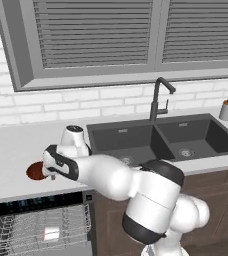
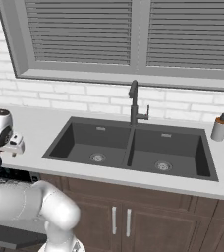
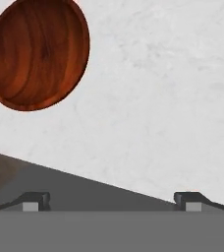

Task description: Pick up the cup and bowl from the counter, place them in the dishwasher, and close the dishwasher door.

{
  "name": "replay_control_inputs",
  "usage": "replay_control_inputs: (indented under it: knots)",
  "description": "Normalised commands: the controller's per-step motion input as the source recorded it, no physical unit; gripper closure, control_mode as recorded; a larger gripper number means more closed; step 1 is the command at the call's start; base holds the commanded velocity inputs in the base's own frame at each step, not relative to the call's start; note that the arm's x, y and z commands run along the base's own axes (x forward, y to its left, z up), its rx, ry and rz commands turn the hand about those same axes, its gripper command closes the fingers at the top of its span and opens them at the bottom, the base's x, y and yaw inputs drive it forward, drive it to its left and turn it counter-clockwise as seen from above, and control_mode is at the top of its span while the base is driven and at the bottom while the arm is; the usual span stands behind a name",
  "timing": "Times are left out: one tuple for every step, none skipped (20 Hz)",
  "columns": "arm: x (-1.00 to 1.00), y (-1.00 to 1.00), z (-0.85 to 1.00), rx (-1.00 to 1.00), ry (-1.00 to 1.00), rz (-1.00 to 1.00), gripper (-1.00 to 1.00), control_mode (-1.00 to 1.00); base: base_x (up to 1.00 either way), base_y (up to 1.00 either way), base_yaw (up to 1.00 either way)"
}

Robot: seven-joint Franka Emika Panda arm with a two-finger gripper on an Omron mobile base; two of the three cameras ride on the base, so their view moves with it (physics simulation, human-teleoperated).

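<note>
Hand view: the end effector (image 3: pixel 112 199) looks down on the light grey table (image 3: pixel 158 98), its two dark fingertips (image 3: pixel 35 201) spread wide apart with nothing between them. The reddish-brown bowl (image 3: pixel 38 51) lies at about 11 o'clock from the fingertips, well apart from them, resting on the table near its front edge.

In the left base view the bowl (image 1: pixel 35 171) sits at 9 o'clock of the hand, partly hidden behind it, near the table (image 1: pixel 11 150) edge. Below it, at 6 o'clock, the dishwasher (image 1: pixel 36 202) stands open, its black control strip above grey wire racks; a small white and red thing, probably the cup (image 1: pixel 51 233), lies in the rack. The dark double sink (image 1: pixel 161 140) is at 3 o'clock of the hand, with a black faucet (image 1: pixel 158 100) behind it and a soap dispenser (image 1: pixel 227 108) farther right.
</note>
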Motion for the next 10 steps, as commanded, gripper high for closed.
replay_control_inputs:
  knots:
    - [0.35, 0.00, 0.03, 0.00, 0.15, -0.39, -1.00, -1.00, 0.00, 0.00, 0.00]
    - [0.39, 0.00, 0.05, 0.00, 0.15, -0.33, -1.00, -1.00, 0.00, 0.00, 0.00]
    - [0.42, 0.00, 0.09, 0.00, 0.11, -0.23, -1.00, -1.00, 0.00, 0.00, 0.00]
    - [0.48, 0.00, 0.12, 0.00, 0.11, -0.15, -1.00, -1.00, 0.00, 0.00, 0.00]
    - [0.49, 0.00, 0.08, 0.00, 0.10, -0.07, -1.00, -1.00, 0.00, 0.00, 0.00]
    - [0.52, 0.00, 0.02, 0.00, 0.10, -0.01, -1.00, -1.00, 0.00, 0.00, 0.00]
    - [0.62, 0.00, 0.00, 0.00, 0.11, 0.00, -1.00, -1.00, 0.00, 0.00, 0.00]
    - [0.55, 0.00, 0.00, 0.00, 0.05, 0.00, -1.00, -1.00, 0.00, 0.00, 0.00]
    - [0.59, 0.17, 0.00, -0.05, 0.03, 0.00, -1.00, -1.00, 0.00, 0.00, 0.00]
    - [0.59, 0.31, -0.02, -0.07, 0.01, 0.00, -1.00, -1.00, 0.00, 0.00, 0.00]
